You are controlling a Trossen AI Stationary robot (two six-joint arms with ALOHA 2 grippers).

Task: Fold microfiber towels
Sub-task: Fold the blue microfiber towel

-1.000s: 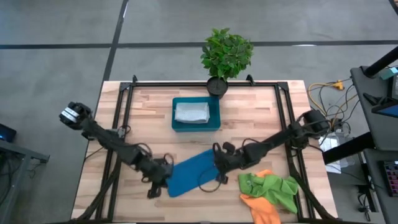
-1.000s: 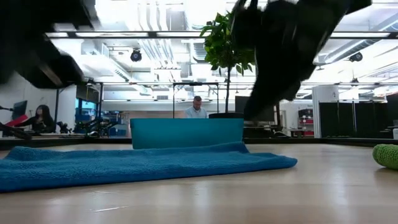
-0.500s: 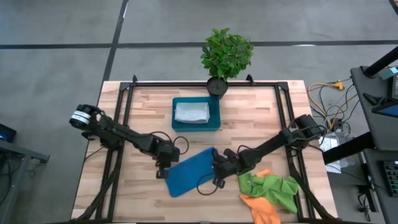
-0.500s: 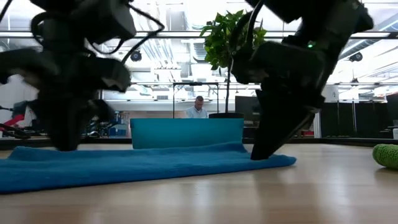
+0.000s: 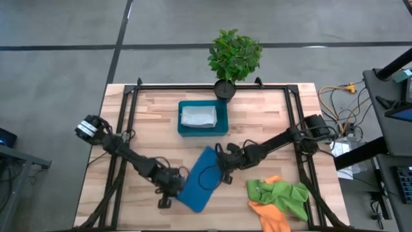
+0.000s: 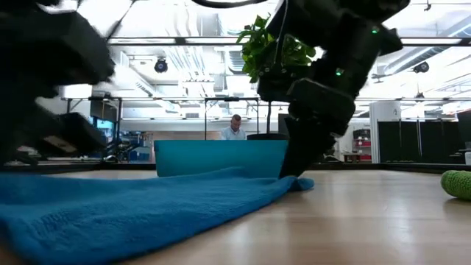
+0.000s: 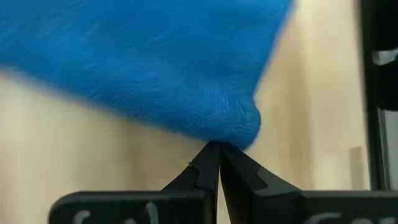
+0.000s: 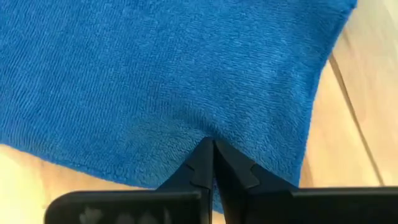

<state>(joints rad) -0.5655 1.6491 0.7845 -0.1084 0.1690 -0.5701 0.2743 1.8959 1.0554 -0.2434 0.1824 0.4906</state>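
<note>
Mid-frame on worktop (image 5: 270, 116), we've swung the blue towel (image 5: 201, 187) diagonal; left claw (image 5: 174, 193) & right claw (image 5: 222, 173) both shut and pushing at it, straightening underway.

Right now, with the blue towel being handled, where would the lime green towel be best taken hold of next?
Judging by its pose, grip the lime green towel at its loose edge toward the table's middle, coming from above on the blue towel's side. It lies bunched, partly over the orange towel, so that edge looks freest.
</note>
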